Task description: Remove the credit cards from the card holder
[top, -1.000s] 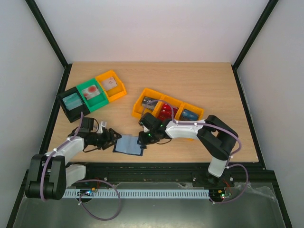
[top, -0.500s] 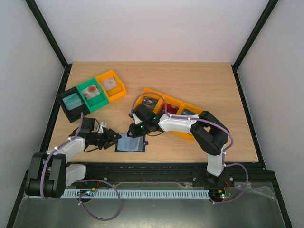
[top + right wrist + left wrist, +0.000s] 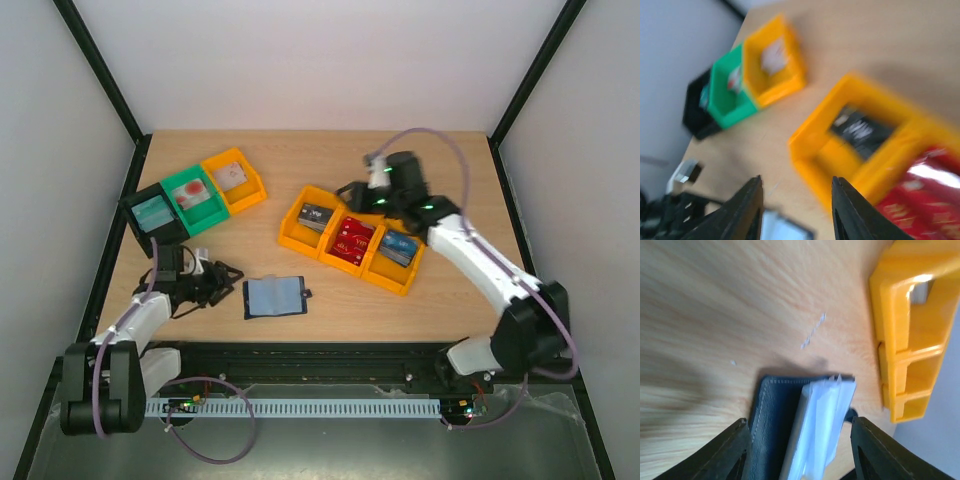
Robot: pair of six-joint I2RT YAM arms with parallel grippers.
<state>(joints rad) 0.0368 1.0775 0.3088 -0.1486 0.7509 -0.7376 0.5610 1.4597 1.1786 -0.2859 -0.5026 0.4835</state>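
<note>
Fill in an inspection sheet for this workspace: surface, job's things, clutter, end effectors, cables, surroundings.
Surface: wooden table, no spill seen.
Job's things: card holder lies open near the near edge; dark grey cards, red cards and blue cards lie one colour per compartment in the orange tray.
Clutter: black bin, green bin, orange bin in a row at far left, a card in each.
End effectors: left end effector open, beside the holder, apart from it; right end effector open, empty, by the tray's far side.
Cables: purple cables along both arms, none across the items.
Surroundings: white walls, black frame posts; nothing else seen.
</note>
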